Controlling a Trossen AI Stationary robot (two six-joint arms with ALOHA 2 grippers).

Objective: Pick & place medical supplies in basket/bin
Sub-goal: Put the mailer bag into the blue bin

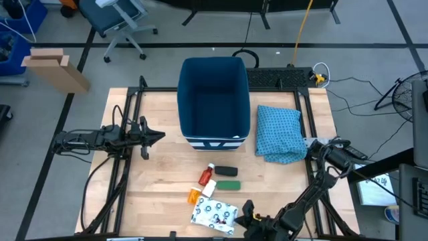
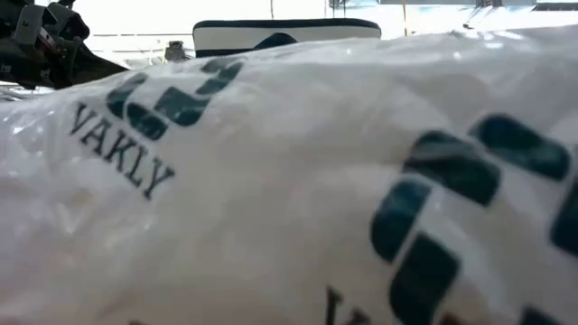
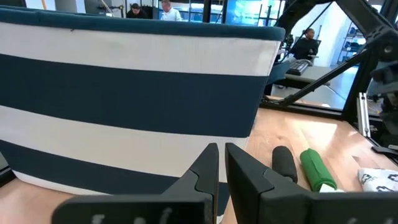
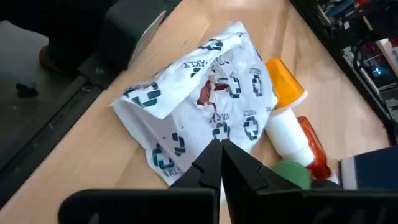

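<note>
The dark-blue bin (image 1: pixel 214 94) stands at the table's far middle, open side up. In front of it lie a red bottle (image 1: pixel 207 175), a black oblong (image 1: pixel 226 171), a green oblong (image 1: pixel 227 185), a white tube (image 1: pixel 209 189) and an orange pill bottle (image 1: pixel 194 195). The crumpled white packet (image 1: pixel 214 214) lies flat near the near edge; it fills the low view (image 2: pixel 289 199). My right gripper (image 1: pixel 247 214) is shut at the packet's right edge (image 4: pixel 205 140). My left gripper (image 1: pixel 159 136) is shut, level, left of the bin's striped wall (image 3: pixel 124 93). My right gripper has its shut fingertips (image 4: pixel 214 152) right at the packet's edge nearest to it, coming in low from the table's right. I cannot tell whether they touch it. The packet lies on the table.
A folded blue patterned cloth (image 1: pixel 279 134) lies right of the bin. Black frame rails (image 1: pixel 130 120) run along both sides of the table. Bare wood (image 1: pixel 160 187) shows left of the supplies. People sit in the room beyond (image 3: pixel 305 43).
</note>
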